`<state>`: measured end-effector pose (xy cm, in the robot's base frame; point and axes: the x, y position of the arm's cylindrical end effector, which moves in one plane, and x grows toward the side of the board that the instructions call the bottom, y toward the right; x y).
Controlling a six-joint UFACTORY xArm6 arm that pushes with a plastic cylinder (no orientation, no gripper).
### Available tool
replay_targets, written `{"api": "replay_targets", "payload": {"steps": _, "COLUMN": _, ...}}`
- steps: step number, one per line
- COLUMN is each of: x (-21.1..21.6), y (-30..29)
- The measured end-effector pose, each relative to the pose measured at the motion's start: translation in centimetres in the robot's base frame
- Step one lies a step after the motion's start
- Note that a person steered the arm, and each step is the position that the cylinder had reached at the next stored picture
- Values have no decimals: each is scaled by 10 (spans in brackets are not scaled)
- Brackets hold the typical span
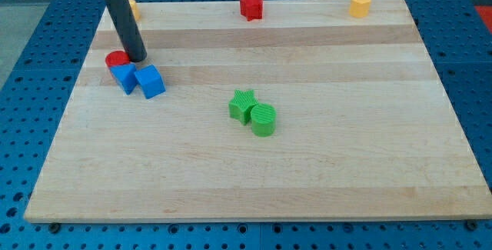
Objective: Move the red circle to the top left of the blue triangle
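Observation:
The red circle [115, 58] lies at the view's left, partly hidden behind my rod and touching the top left of the blue triangle [124, 77]. A blue cube [150, 81] sits against the triangle's right side. My tip [136, 58] rests on the board just right of the red circle and above the two blue blocks, close to all three.
A red star [250, 5] sits at the top middle edge. A yellow block [360, 4] is at the top right, another yellow block [132, 7] at the top left behind the rod. A green star [244, 105] and green cylinder [264, 118] touch near the centre.

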<state>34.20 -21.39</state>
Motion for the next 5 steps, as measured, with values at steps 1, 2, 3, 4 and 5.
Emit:
{"api": "replay_targets", "payload": {"steps": 1, "x": 0, "y": -7}}
{"api": "replay_targets", "payload": {"steps": 2, "x": 3, "y": -7}}
{"api": "replay_targets", "payload": {"steps": 3, "x": 9, "y": -7}}
{"api": "replay_targets", "payload": {"steps": 4, "x": 10, "y": -8}}
{"api": "replay_targets", "payload": {"steps": 5, "x": 19, "y": -8}}
